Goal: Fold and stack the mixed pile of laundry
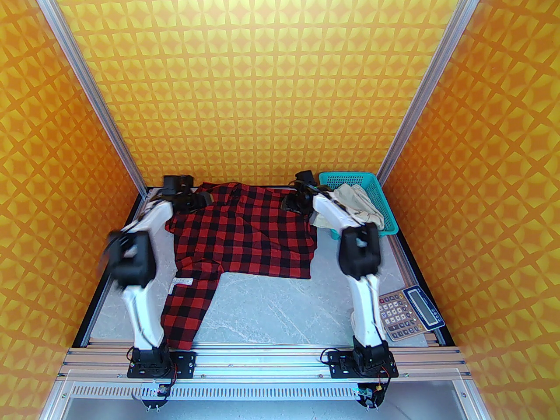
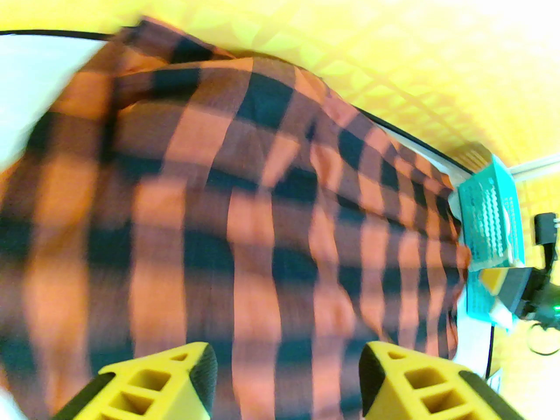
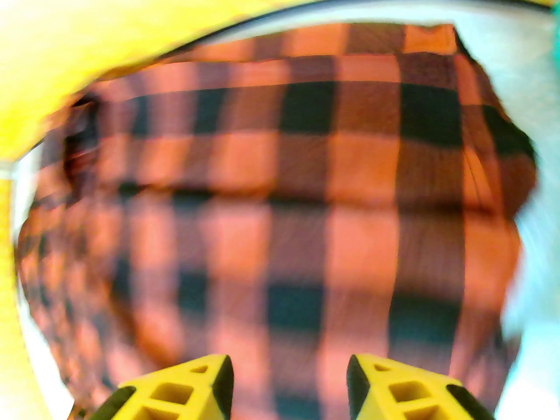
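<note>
Motion blur smears checked shirt (image 2: pixel 262 190) in both wrist views. Elbow of left arm (image 1: pixel 131 256) blurred, left of frame. Trousers (image 1: pixel 363 201) partly hidden behind right arm (image 1: pixel 334 212), upper right.

From the table's centre, bare table (image 1: pixel 284 313) lies open at 6 o'clock. The basket (image 1: pixel 350 175) blocks 2 o'clock, the calculator (image 1: pixel 409 313) sits at 4, and the shirt (image 1: pixel 245 234) covers 12 and trails to 7.

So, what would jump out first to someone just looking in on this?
The red-and-black checked shirt spread across the middle of the table, one sleeve trailing toward the near edge. The left arm and right arm reach its far edge, jaws open over the cloth. At far right, cream trousers drape over the teal basket.
</note>
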{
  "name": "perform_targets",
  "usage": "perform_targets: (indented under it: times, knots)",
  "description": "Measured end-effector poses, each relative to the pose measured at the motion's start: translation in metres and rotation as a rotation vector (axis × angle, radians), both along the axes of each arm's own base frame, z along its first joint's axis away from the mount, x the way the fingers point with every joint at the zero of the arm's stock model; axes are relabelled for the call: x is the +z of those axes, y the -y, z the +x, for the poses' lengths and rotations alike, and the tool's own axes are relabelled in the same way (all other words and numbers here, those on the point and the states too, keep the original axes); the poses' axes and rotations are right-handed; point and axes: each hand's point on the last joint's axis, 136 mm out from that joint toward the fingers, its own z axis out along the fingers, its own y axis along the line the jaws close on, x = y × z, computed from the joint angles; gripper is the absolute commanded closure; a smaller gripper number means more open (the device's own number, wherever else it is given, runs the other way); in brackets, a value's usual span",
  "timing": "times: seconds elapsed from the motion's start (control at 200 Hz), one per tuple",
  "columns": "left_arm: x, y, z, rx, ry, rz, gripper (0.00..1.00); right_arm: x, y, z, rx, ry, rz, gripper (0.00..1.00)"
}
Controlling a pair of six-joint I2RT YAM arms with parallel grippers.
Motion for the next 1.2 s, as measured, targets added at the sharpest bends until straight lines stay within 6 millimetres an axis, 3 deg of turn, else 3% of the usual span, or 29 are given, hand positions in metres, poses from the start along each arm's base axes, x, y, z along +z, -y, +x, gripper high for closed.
perform_targets:
  times: [0.08,0.14,0.21,0.33,0.415,0.6,0.685,0.815,0.915,0.97,1.085,1.2]
  knots:
    - [0.002,-0.031,-0.041,0.083,-0.008,0.018,0.32,0.025,-0.003,-0.043,0.010,0.038,0.061,0.51]
    - [-0.015,-0.053,-0.067,0.145,-0.057,0.023,0.30,0.023,-0.003,-0.074,0.026,0.027,0.086,0.51]
    - [-0.049,-0.070,-0.095,0.203,-0.152,0.017,0.30,0.003,0.000,-0.107,0.039,-0.029,0.090,0.51]
    - [-0.101,-0.070,-0.137,0.230,-0.312,-0.021,0.29,-0.042,-0.010,-0.152,0.095,-0.149,0.073,0.49]
    - [-0.120,-0.061,-0.157,0.223,-0.376,-0.066,0.29,-0.052,-0.042,-0.179,0.198,-0.172,0.058,0.48]
    - [-0.132,-0.046,-0.168,0.207,-0.400,-0.158,0.30,-0.035,-0.135,-0.220,0.458,-0.100,0.078,0.48]
    - [-0.135,-0.043,-0.170,0.205,-0.402,-0.179,0.31,-0.037,-0.152,-0.225,0.489,-0.093,0.085,0.48]
    - [-0.140,-0.039,-0.177,0.206,-0.422,-0.198,0.33,-0.040,-0.141,-0.220,0.450,-0.091,0.055,0.48]
    - [-0.142,-0.036,-0.189,0.205,-0.434,-0.205,0.39,-0.040,-0.121,-0.219,0.403,-0.087,0.024,0.48]
    - [-0.142,-0.034,-0.195,0.205,-0.434,-0.208,0.48,-0.041,-0.108,-0.221,0.374,-0.092,0.019,0.48]
    - [-0.142,-0.030,-0.200,0.205,-0.430,-0.230,0.75,-0.051,-0.072,-0.225,0.274,-0.133,0.023,0.49]
    - [-0.138,-0.028,-0.197,0.200,-0.404,-0.252,0.90,-0.072,-0.030,-0.222,0.118,-0.212,0.036,0.50]
